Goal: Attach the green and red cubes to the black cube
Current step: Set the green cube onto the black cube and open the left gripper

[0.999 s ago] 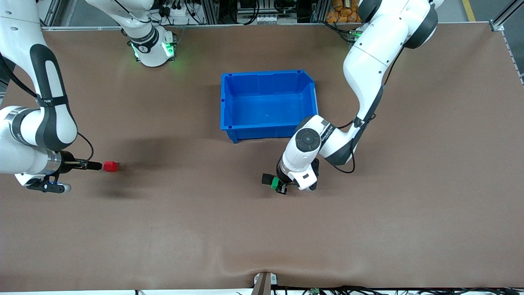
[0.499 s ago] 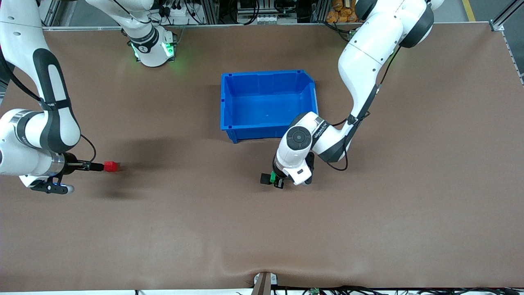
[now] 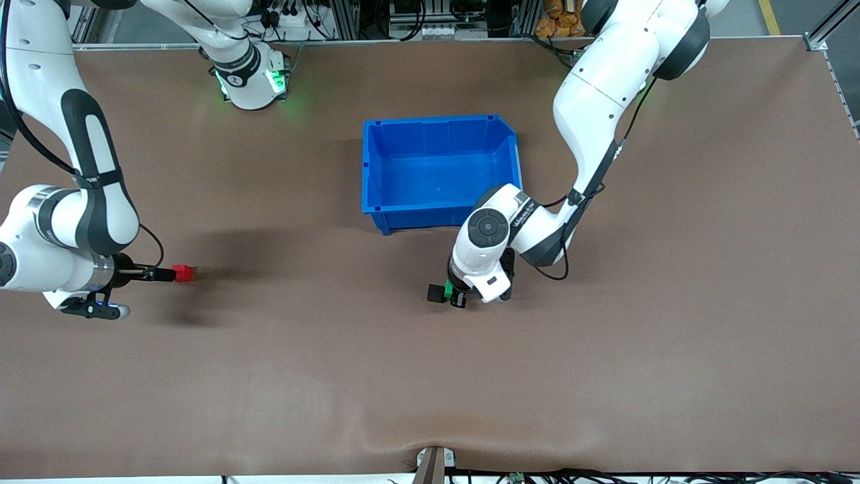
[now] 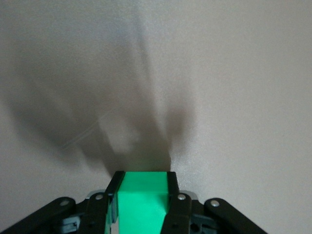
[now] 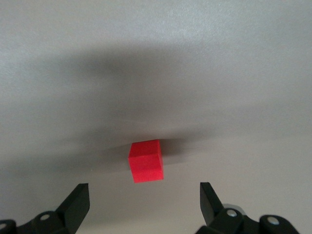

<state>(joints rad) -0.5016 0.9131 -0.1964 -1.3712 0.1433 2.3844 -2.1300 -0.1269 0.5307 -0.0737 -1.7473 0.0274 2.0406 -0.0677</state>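
I have the left gripper (image 3: 457, 296) closed on the green cube (image 4: 141, 202), low over the worktop (image 3: 605, 376), nearer the front camera than the blue bin (image 3: 440, 121). The black cube (image 3: 437, 293) sits immediately beside the green cube, on the side toward the right arm's end of the worktop; I cannot confirm from the front view whether the two faces touch. The left wrist view shows only the green cube between the fingers (image 4: 171, 195), so I cannot check alignment there

The right gripper (image 5: 144, 197) is spread wide but still short of the red cube (image 5: 146, 161), which rests on the worktop near the right arm's end, well apart from the other two cubes. No grip has been made on the red cube

Risks I judge from here:
- The green cube may skew or push the black cube away instead of attaching, since nothing braces the black cube
- Releasing before the faces seat could leave the pair separated
- The right gripper, closing off-centre, could rotate or flick the red cube
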